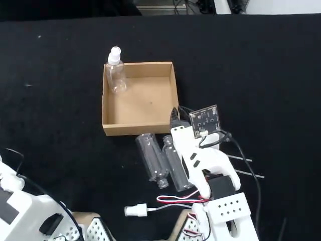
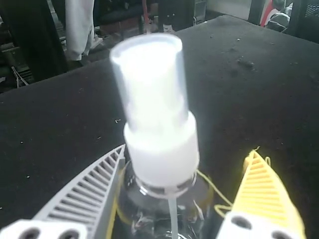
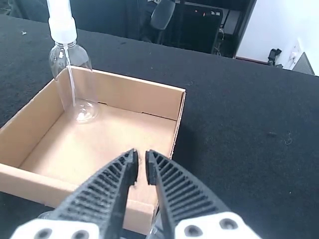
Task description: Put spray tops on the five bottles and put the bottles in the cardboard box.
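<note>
My left gripper (image 2: 188, 152) is shut on a clear bottle (image 2: 149, 214). A white spray top (image 2: 152, 84) sits on the bottle's neck, between the grey and yellow fingers. The cardboard box (image 1: 138, 129) sits mid-table. One capped bottle (image 1: 116, 75) stands in its far left corner and also appears in the right wrist view as the capped bottle (image 3: 72, 74). Two uncapped bottles (image 1: 152, 156) (image 1: 175, 163) lie side by side in front of the box. My right gripper (image 3: 142, 159) is shut and empty, hovering over the box's near right corner (image 1: 174, 116).
A loose spray top (image 1: 136, 210) with its tube lies on the black cloth near the front edge, between the two arm bases. The left arm's body (image 1: 30, 216) fills the near left corner. Thin rods (image 1: 241, 165) lie right of the right arm.
</note>
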`<state>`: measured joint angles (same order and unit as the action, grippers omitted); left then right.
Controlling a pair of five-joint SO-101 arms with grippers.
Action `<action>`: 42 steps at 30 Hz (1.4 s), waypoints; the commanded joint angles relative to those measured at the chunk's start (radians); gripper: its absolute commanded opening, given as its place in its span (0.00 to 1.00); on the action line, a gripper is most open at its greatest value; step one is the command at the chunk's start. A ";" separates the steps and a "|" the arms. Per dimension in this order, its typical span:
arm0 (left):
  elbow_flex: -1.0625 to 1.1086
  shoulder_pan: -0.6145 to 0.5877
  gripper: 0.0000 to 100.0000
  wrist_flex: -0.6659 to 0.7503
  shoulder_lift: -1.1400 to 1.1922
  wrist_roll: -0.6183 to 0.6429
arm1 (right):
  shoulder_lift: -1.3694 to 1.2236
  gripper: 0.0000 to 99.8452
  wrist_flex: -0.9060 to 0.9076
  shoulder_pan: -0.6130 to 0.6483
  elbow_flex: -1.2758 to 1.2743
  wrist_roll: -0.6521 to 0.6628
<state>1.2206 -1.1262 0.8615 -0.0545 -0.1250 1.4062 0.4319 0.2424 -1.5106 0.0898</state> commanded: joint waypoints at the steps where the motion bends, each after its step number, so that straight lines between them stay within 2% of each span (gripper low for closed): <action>1: -0.010 0.007 0.32 0.003 -0.043 -0.009 | 0.019 0.02 -0.029 -0.009 0.012 0.008; 17: -0.002 -0.008 0.32 0.005 -0.048 -0.009 | 0.019 0.02 -0.029 -0.009 0.012 0.008; 26: 0.111 0.005 0.32 -0.006 -0.244 -0.008 | 0.019 0.02 -0.029 -0.008 0.012 0.008; 42: 0.099 -0.001 0.32 -0.008 -0.196 -0.009 | 0.019 0.02 -0.028 -0.008 0.010 0.008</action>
<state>1.3433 -1.1262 0.8615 -0.2570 -0.1281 1.4062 0.4319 0.2424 -1.5106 0.0898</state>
